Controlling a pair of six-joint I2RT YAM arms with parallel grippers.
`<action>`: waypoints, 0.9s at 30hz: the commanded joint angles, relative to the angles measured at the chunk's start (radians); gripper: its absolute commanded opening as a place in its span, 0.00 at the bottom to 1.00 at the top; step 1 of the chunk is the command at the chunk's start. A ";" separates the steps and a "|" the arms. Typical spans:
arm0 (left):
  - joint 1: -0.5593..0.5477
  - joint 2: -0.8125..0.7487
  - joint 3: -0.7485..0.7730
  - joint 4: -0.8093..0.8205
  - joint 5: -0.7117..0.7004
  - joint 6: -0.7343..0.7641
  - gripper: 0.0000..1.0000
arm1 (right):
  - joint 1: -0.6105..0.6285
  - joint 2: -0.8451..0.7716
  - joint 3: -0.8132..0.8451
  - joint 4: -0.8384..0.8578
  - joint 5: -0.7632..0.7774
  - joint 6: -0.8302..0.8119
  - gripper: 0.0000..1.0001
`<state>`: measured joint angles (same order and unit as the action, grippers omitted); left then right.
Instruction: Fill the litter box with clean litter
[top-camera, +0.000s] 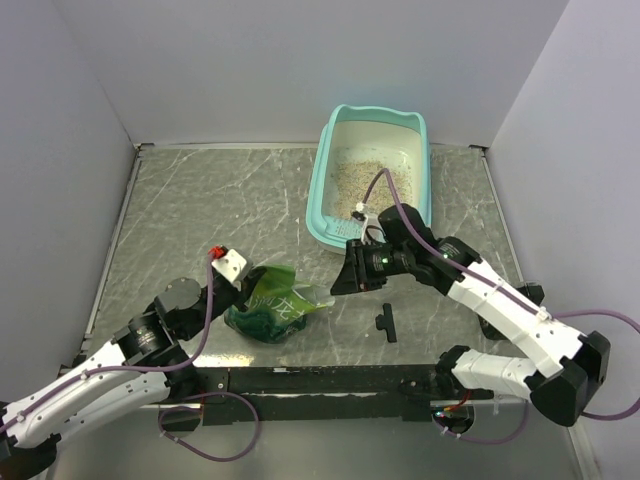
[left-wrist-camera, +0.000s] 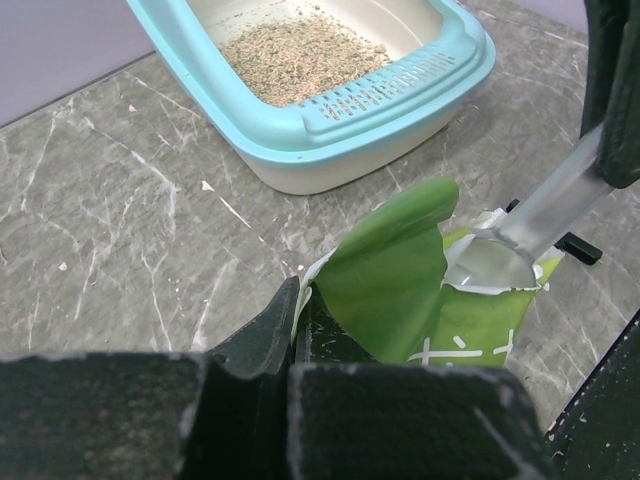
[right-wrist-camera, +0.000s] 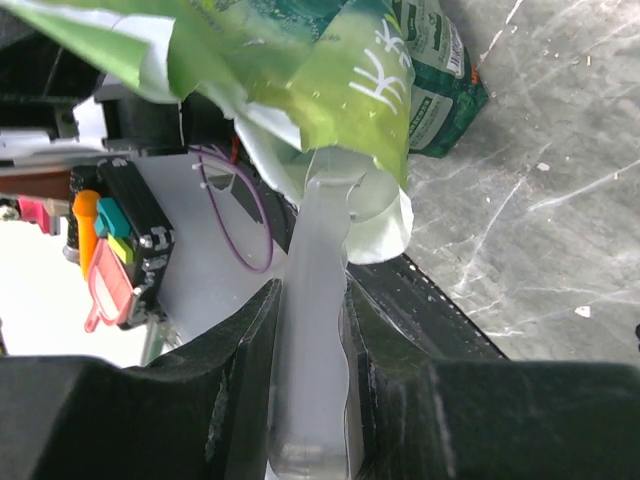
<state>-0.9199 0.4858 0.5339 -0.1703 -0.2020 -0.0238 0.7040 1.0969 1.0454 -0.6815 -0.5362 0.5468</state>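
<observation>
Left tool (top-camera: 240, 298) clamped shut, right tool (top-camera: 343, 278) clamped on the scoop, arms angled inward toward each other.

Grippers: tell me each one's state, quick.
The left gripper is closed on the green pouch.
The right gripper is closed on the clear scoop.

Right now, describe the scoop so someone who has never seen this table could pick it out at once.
Find the teal litter box at the table's far edge; nearer the arms lies a green pouch. The scoop is held in the right gripper, its bowl at that pouch's open mouth. It is the only clear, colourless thing there.
</observation>
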 joint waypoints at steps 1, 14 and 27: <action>0.004 -0.021 0.044 0.020 -0.028 -0.021 0.01 | 0.012 0.055 0.093 -0.128 0.062 0.039 0.00; 0.003 -0.039 0.057 0.002 -0.025 -0.028 0.01 | 0.068 0.273 0.219 -0.216 0.122 0.057 0.00; 0.003 -0.038 0.052 -0.001 -0.040 -0.027 0.01 | 0.097 0.279 -0.141 0.317 -0.030 0.278 0.00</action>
<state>-0.9199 0.4587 0.5415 -0.2008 -0.2066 -0.0425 0.7921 1.3903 1.0538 -0.5087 -0.5491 0.7345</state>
